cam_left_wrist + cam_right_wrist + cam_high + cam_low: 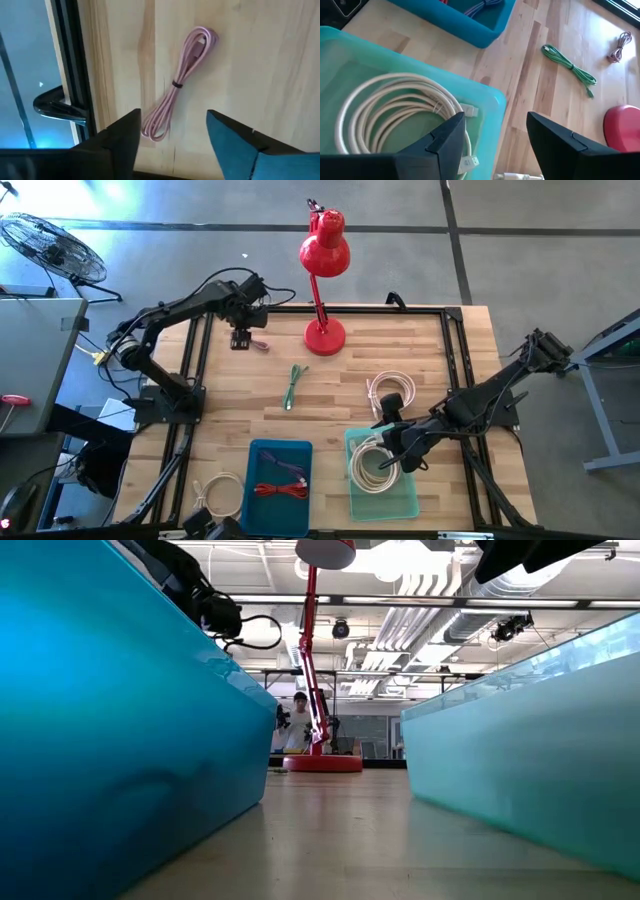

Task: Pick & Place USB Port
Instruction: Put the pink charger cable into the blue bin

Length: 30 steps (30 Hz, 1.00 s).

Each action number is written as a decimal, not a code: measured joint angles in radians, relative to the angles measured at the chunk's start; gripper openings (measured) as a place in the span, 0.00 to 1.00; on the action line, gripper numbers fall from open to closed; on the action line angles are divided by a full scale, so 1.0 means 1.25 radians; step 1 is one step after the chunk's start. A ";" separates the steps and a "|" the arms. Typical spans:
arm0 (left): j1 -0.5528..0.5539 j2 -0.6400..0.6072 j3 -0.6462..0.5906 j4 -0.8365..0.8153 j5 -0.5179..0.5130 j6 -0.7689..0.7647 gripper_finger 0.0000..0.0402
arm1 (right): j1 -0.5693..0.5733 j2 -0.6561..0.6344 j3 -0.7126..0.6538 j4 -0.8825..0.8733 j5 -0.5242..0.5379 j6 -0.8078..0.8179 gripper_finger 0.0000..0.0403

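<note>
A pink USB cable bundle (181, 80) (262, 346), tied at its middle, lies flat on the wooden table near the far left, beside the black frame rail. My left gripper (172, 145) (240, 338) hovers over it, pointing down and open, with the bundle's looped end (154, 131) between the two fingers and no touch showing. My right gripper (495, 135) (398, 448) stands open above the corner of the pale green bin (490, 97), which holds a coiled white cable (395, 115).
A green cable (293, 385) lies mid-table, and a white coil (390, 392) rests right of it. The blue bin (278, 480) holds red and purple cables. Another white cable (215, 490) lies at the near left. A red lamp (323, 330) stands at the far edge. A person (298, 725) stands beyond the table.
</note>
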State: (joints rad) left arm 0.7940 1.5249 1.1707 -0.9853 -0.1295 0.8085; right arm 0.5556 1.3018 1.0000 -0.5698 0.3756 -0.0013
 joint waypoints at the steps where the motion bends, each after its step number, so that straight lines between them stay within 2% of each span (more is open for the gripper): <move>1: 0.000 0.000 -0.007 0.006 0.000 0.000 0.51 | 0.000 0.000 0.000 0.001 0.000 0.000 0.51; 5: -0.002 0.000 -0.036 0.024 0.007 0.020 0.43 | -0.001 0.000 0.000 0.005 0.008 0.000 0.51; 9: -0.002 0.000 -0.075 0.060 0.009 0.020 0.40 | -0.016 0.000 0.000 0.005 -0.005 0.001 0.51; 22: -0.002 0.000 -0.189 0.221 0.012 0.040 0.40 | -0.053 0.000 0.000 0.005 -0.043 0.001 0.51; 30: -0.002 0.001 -0.202 0.281 -0.012 0.069 0.40 | -0.066 0.000 0.000 0.005 -0.076 0.001 0.51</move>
State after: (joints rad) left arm 0.7921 1.5257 0.9180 -0.6346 -0.1448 0.8944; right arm 0.4733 1.3022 0.9997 -0.5636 0.2800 -0.0006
